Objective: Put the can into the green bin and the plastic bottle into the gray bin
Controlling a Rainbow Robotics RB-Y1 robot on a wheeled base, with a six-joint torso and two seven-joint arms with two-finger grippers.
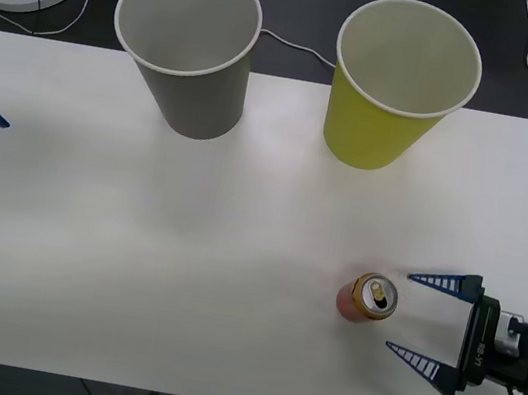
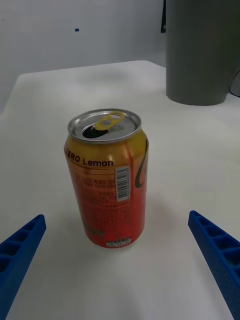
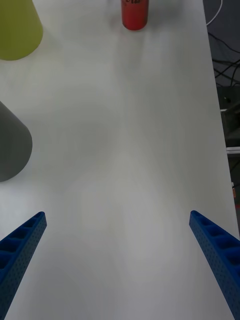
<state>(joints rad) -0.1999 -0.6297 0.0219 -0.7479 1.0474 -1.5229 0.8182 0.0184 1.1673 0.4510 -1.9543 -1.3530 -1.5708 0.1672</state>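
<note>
pale insides of gray bin [image 1: 189,53] and green bin [image 1: 396,88] bare; right jaws wide open beside can [image 1: 369,298]

Bright, even light; soft faint shadows

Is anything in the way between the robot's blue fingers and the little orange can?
No. The right gripper is open beside the can, with bare table between them.

Can [image 2: 107,180] upright on table [image 2: 45,130], just past tips of spread right hand [image 2: 120,265] fingers [image 2: 20,250], untouched.
</note>
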